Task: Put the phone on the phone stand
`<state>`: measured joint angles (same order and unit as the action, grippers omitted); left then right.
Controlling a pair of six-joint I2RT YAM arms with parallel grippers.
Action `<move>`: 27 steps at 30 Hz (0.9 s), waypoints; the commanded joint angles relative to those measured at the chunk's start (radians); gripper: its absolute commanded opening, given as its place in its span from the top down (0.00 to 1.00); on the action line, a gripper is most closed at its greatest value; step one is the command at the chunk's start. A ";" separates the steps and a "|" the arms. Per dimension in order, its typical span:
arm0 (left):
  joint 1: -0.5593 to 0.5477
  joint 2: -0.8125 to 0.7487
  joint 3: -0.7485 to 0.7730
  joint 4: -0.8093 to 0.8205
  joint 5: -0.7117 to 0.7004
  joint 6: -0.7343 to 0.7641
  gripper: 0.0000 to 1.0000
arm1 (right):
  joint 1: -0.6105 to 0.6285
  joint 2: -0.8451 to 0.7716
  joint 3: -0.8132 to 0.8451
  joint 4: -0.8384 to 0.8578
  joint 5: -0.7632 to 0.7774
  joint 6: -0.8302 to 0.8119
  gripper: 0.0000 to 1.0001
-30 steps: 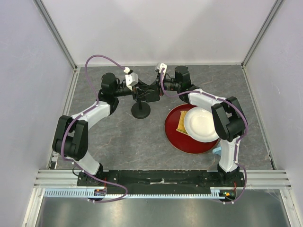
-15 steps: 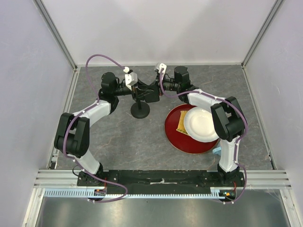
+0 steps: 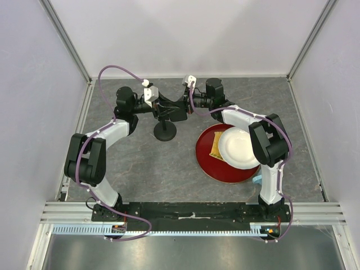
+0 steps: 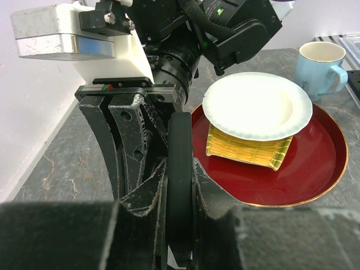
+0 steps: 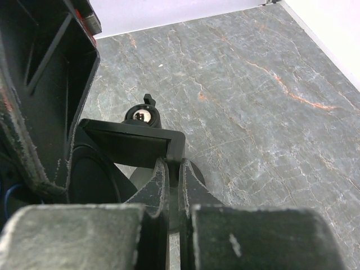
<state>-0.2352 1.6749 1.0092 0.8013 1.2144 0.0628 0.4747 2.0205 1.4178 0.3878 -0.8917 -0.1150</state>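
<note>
Upper centre of the top view, over the stand point(image 3: 165, 131), its black holder plate stands edge-up, pinched across its thickness by the left gripper point(image 3: 164, 108). Rigid, glossy, likely slippery (glass can crack); a firm end pinch suits it. Right gripper point(image 5: 174, 185), jaws pressed together, reaches in level opposite.

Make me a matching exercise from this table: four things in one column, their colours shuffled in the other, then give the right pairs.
Things:
1. plate
2. tray
3. mug
4. phone stand

Colours:
A. black
B. pale blue
C. white
D. dark red

Pairs: 1-C, 2-D, 3-B, 4-A
</note>
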 commanded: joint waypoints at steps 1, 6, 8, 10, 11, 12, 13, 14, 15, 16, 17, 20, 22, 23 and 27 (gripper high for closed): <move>0.053 -0.024 0.008 0.104 -0.055 -0.006 0.98 | -0.016 0.070 0.016 -0.096 -0.113 0.028 1.00; 0.066 -0.004 0.009 0.136 -0.052 -0.087 0.98 | -0.016 0.083 0.030 -0.086 -0.102 0.043 1.00; 0.071 -0.003 0.005 0.141 -0.068 -0.100 0.98 | -0.015 0.090 0.033 -0.069 -0.089 0.063 1.00; 0.073 -0.015 -0.001 0.133 -0.084 -0.107 0.98 | -0.008 0.092 0.033 -0.061 -0.061 0.066 1.00; 0.074 -0.023 -0.006 0.127 -0.088 -0.104 0.98 | -0.007 0.093 0.033 -0.061 -0.031 0.064 1.00; 0.073 -0.039 -0.012 0.124 -0.093 -0.100 0.98 | -0.001 0.093 0.030 -0.058 -0.010 0.066 1.00; 0.071 -0.046 -0.017 0.115 -0.108 -0.093 0.98 | 0.004 0.090 0.024 -0.041 0.009 0.066 1.00; 0.071 -0.055 -0.023 0.095 -0.122 -0.084 0.98 | 0.008 0.081 0.007 -0.029 0.039 0.067 1.00; 0.071 -0.064 -0.027 0.063 -0.142 -0.069 0.98 | 0.022 0.073 -0.009 0.017 0.116 0.069 1.00; 0.070 -0.079 -0.041 0.052 -0.204 -0.069 0.98 | 0.034 0.063 -0.031 0.046 0.182 0.071 1.00; 0.070 -0.087 -0.046 0.041 -0.238 -0.075 0.98 | 0.045 0.043 -0.078 0.078 0.241 0.069 1.00; 0.060 -0.128 -0.080 -0.007 -0.376 -0.080 0.98 | 0.085 0.018 -0.172 0.241 0.505 0.093 1.00; 0.036 -0.148 -0.090 -0.089 -0.476 -0.064 0.98 | 0.107 0.009 -0.209 0.357 0.663 0.112 1.00; 0.024 -0.173 -0.087 -0.134 -0.519 -0.008 0.98 | 0.117 0.004 -0.238 0.384 0.731 0.136 1.00; -0.088 -0.205 -0.020 -0.348 -0.745 0.124 0.98 | 0.191 -0.011 -0.296 0.509 0.999 0.138 1.00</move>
<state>-0.2337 1.5131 0.9180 0.5873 0.8986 -0.0017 0.5980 1.9976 1.1954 0.8242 -0.4038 -0.0273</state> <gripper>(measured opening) 0.219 0.030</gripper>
